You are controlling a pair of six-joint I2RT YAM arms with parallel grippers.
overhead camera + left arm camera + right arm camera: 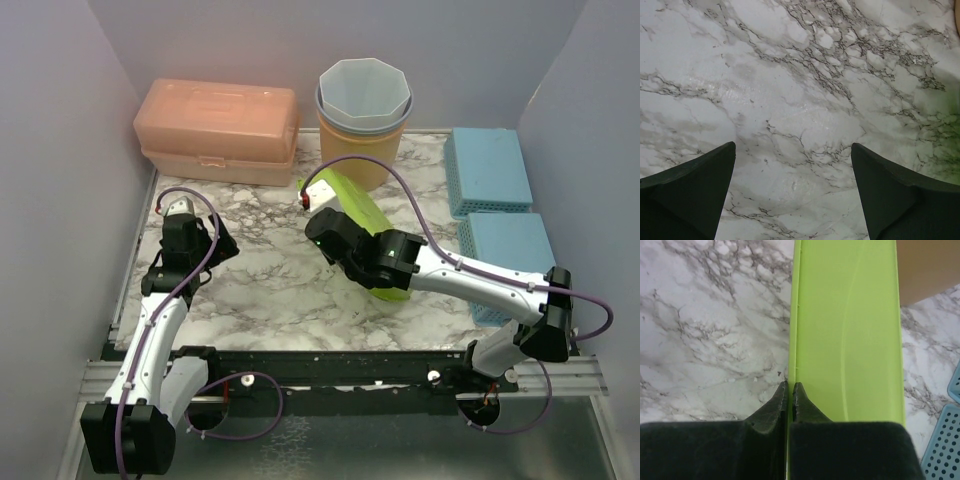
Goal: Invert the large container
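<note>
The large container [372,212] is a long lime-green tub lying slantwise at the middle of the marble table, apparently tipped up on one long side. My right gripper [338,242] sits over its left edge. In the right wrist view the fingers [790,385] are pinched together on the thin left rim of the green container [850,330], with its broad smooth face running away ahead. My left gripper [205,243] hovers over bare marble at the left, well apart from the container. Its jaws [792,150] stand wide open with nothing between them.
A peach lidded box [218,130] stands at the back left. A tan bin holding a pale grey bin [364,100] stands just behind the container. Two blue perforated baskets [488,170] [508,265] lie along the right wall. Walls enclose three sides.
</note>
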